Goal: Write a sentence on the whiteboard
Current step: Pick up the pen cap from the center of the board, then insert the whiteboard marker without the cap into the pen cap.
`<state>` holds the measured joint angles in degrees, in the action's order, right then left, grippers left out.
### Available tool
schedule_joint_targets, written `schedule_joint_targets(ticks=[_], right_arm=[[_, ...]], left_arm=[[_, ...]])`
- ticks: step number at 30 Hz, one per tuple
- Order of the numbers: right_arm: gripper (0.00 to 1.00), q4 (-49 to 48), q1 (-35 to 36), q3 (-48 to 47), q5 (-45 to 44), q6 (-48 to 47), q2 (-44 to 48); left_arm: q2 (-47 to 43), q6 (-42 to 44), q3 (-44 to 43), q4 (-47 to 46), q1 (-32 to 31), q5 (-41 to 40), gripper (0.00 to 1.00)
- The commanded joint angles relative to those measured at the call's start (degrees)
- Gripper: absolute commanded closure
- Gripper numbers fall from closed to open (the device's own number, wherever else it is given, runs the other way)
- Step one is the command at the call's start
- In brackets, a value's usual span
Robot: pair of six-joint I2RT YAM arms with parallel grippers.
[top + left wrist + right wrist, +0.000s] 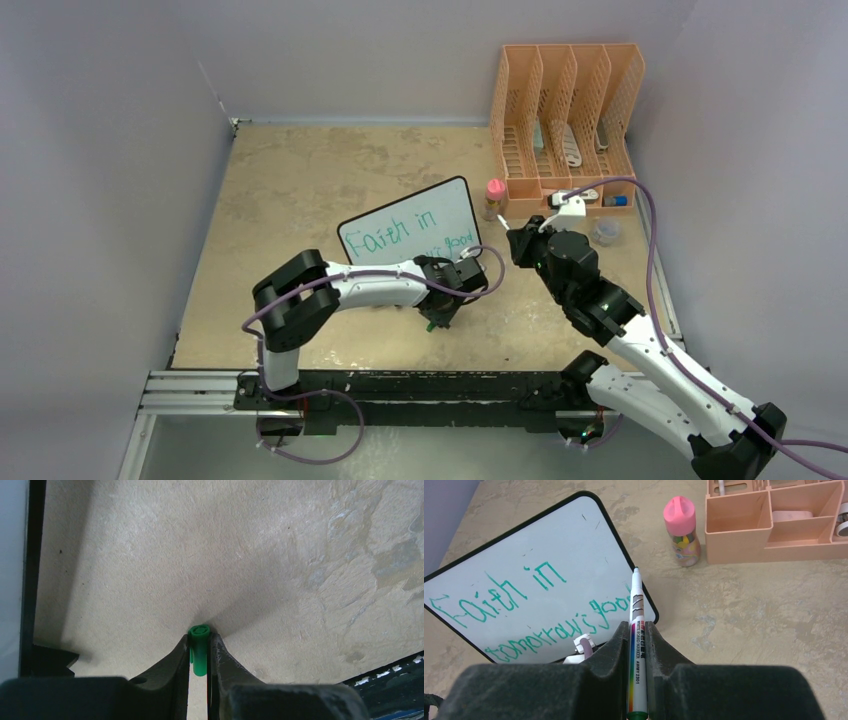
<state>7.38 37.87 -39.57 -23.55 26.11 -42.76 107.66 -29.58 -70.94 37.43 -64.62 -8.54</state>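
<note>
The whiteboard (405,225) stands tilted mid-table, black-framed, with the sentence (398,232) in green across two lines. In the right wrist view the board (549,540) reads "Faith in tomorrow's good" (524,605). My right gripper (637,626) is shut on a white marker (636,595). The marker's uncapped tip points at the board's right edge, just off the last word. My left gripper (200,641) hangs low over the tan table in front of the board, shut on a green marker cap (200,650). From above, the left gripper (437,318) sits below the board's lower right corner.
A pink-lidded bottle (494,197) stands right of the board. An orange file rack (565,115) with a low tray fills the back right. A small clear cup (605,232) sits near the right arm. A black rail (400,385) marks the table's near edge.
</note>
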Motion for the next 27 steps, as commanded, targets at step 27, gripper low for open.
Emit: schedule_joint_targets(ticks=[27], right_arm=[[1.00, -25.63, 0.38, 5.54, 15.45, -4.24, 3.30]], left_arm=[[-32.72, -37.27, -1.30, -11.04, 17.15, -11.57, 1.00]])
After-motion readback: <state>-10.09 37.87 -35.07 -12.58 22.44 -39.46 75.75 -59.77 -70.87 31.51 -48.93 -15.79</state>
